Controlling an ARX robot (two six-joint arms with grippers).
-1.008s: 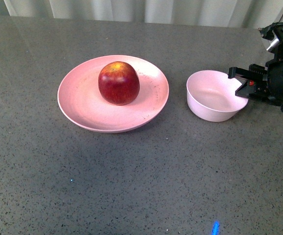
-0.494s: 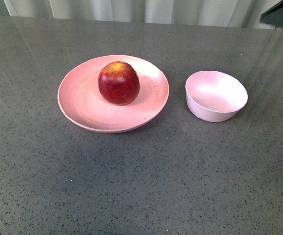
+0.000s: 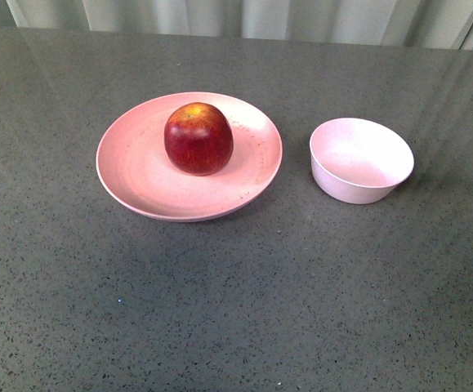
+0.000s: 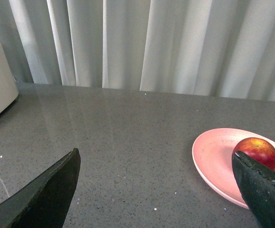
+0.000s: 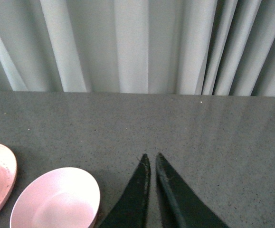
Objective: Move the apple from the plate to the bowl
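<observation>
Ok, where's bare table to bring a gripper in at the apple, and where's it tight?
Bare table spans the near side in front of plate and bowl, plus left of the plate and behind both. Tight only between plate and bowl.

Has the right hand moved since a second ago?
Yes. The right hand was at the right rim of the bowl in the front view. Now it has left that view, and its wrist view shows the bowl apart from it.

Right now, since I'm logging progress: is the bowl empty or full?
Empty: the bowl shows only its bare inside; the apple sits on the plate.
</observation>
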